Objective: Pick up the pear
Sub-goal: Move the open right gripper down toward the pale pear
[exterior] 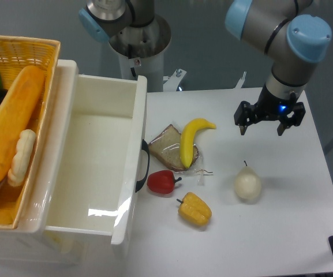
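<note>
The pear [247, 184] is a small pale cream fruit with a thin dark stem. It lies on the white table [281, 231] at the right. My gripper [262, 129] hangs above the table, behind the pear and slightly to its right. Its two dark fingers point down and stand wide apart, with nothing between them. A clear gap separates the gripper from the pear.
A yellow bell pepper [194, 209] and a red pepper [163, 182] lie left of the pear. A banana [190, 140] rests on a bagged bread slice [172, 148]. A white open drawer [97, 167] and a wicker basket [16, 115] of food stand at the left.
</note>
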`<state>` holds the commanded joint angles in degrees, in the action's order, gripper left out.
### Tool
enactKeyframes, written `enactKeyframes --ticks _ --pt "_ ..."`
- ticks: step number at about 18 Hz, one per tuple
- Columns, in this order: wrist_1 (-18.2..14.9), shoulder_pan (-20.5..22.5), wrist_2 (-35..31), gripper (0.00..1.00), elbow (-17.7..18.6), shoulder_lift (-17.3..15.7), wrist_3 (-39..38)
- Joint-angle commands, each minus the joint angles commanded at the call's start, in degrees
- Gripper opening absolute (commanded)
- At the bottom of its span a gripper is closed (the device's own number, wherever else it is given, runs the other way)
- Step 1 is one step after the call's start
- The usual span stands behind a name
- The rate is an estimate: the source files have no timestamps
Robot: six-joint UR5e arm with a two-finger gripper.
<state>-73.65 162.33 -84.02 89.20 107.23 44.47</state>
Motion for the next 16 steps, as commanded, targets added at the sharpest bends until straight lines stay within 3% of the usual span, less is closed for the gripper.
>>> enactKeyframes --ticks 5,7,9,16 --pt "0.4 1.6 0.0 1.00 3.0 0.4 -1.3" --pt "2.9 2.8 0.1 1.00 3.1 3.0 -1.8" --pt "6.1 2.8 0.0 1.00 1.8 6.3 -2.9" --pt "6.7 1.2 0.1 1.00 -4.0 12.0 -18.7"
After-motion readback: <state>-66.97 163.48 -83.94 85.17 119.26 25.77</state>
